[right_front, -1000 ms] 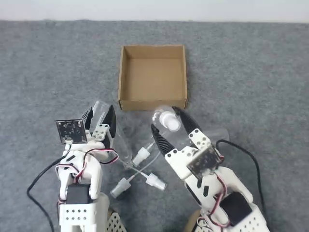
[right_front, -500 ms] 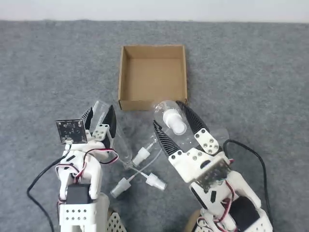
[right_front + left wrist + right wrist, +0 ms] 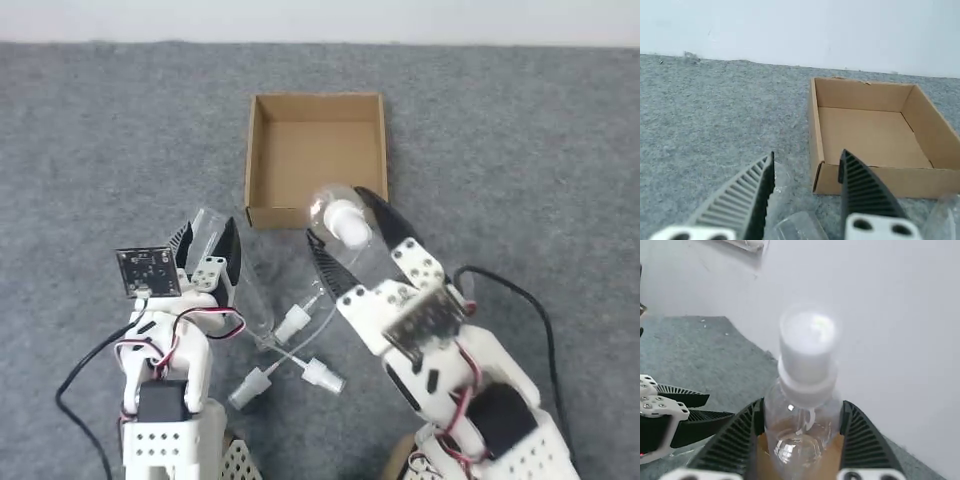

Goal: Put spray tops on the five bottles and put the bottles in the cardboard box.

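My right gripper [image 3: 338, 232] is shut on a clear bottle [image 3: 336, 215] with a white spray top. It holds the bottle just above the front wall of the open cardboard box [image 3: 250, 160], which has nothing in it. In the right wrist view the bottle [image 3: 807, 355] stands upright between the black fingers [image 3: 735, 440] of the right gripper [image 3: 801, 412]. My left gripper [image 3: 207, 248] is open low over the carpet. A topless clear bottle [image 3: 250, 295] lies between its fingers. The box [image 3: 880, 182] is ahead of the left gripper [image 3: 807, 172].
Three loose white spray tops [image 3: 293, 322] [image 3: 251, 385] [image 3: 323, 376] with thin tubes lie on the grey carpet between the arms. Another clear bottle [image 3: 462, 276] lies partly behind the right arm. Open carpet surrounds the box on both sides.
My right gripper has lifted the capped bottle a little higher, near the box's front wall. The left arm has not moved.
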Robot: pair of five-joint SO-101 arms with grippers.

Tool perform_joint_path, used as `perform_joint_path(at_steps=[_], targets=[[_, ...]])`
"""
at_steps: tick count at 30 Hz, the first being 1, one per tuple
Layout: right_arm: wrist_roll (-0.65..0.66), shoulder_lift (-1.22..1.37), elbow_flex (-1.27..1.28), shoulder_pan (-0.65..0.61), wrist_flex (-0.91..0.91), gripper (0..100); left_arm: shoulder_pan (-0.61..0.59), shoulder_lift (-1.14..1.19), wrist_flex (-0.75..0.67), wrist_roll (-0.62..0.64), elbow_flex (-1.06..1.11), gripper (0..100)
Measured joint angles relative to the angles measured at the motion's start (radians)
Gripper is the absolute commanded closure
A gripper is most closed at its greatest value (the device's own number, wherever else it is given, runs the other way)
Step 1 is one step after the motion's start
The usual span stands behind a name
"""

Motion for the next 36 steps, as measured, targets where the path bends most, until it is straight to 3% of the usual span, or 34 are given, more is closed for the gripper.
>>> perform_joint_path(at_steps=[17, 36], targets=[[0.000, 0.384, -0.009, -0.002, -0.299, 92.9, 0.000, 0.000, 0.000, 0.000, 0.000, 80], [0.000, 0.968, -0.419, 0.005, -0.333, 92.9, 0.000, 0.000, 0.000, 0.000, 0.000, 80]])
